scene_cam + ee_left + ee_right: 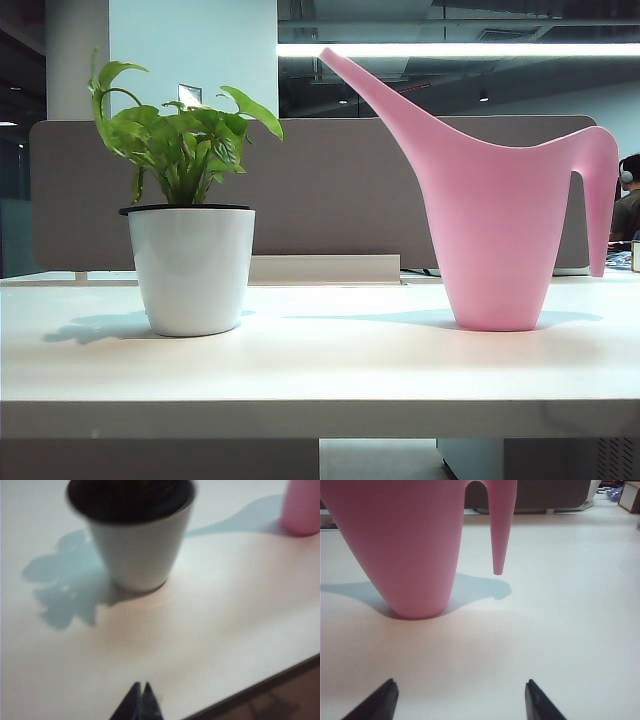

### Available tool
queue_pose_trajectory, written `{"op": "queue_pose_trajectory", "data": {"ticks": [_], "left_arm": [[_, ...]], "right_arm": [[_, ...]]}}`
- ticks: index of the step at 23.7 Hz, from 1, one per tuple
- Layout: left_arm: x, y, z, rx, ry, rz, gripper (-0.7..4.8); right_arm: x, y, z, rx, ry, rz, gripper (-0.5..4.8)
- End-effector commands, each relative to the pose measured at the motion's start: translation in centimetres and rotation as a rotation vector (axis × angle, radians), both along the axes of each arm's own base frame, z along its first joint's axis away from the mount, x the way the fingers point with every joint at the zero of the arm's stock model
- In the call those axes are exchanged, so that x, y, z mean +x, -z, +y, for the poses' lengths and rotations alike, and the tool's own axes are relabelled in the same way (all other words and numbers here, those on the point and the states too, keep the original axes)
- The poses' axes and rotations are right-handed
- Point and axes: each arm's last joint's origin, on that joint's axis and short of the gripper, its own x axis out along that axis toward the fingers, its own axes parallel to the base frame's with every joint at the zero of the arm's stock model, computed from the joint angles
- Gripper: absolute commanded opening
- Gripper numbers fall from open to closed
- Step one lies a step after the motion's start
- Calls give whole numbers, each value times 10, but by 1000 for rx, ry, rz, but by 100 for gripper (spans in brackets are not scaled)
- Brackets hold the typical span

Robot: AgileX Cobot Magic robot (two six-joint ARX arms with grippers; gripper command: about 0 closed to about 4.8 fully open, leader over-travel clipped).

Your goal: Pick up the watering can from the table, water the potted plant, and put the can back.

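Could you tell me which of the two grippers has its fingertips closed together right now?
The left gripper, above the table near the potted plant; the right gripper, facing the watering can, is wide open.

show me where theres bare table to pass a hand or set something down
Bare table runs between the potted plant and the watering can, and along the whole front edge before both. The right gripper sits open in front of the can, the left gripper shut, near the front edge before the plant. Tightest under the can's handle.
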Motion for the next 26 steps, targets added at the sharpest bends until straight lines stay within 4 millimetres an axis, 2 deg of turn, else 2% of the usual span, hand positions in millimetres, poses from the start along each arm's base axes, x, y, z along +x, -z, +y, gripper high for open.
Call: {"op": "queue_pose_trajectory", "data": {"ticks": [1, 6, 9, 23, 26], "left_arm": [[1, -25, -9, -19, 69, -51, -5], [0, -53, -20, -49, 155, -111, -5], [-2, -59, -21, -58, 169, -129, -5], [-2, -60, -21, -56, 168, -126, -5], [-2, -60, -21, -56, 168, -126, -5]], "right_arm": [[0, 2, 0, -1, 1, -3, 350], [0, 2, 0, -1, 1, -3, 350], [0, 2, 0, -1, 0, -3, 350], [0, 1, 0, -1, 0, -5, 350], [1, 1, 0, 0, 7, -13, 333]]}}
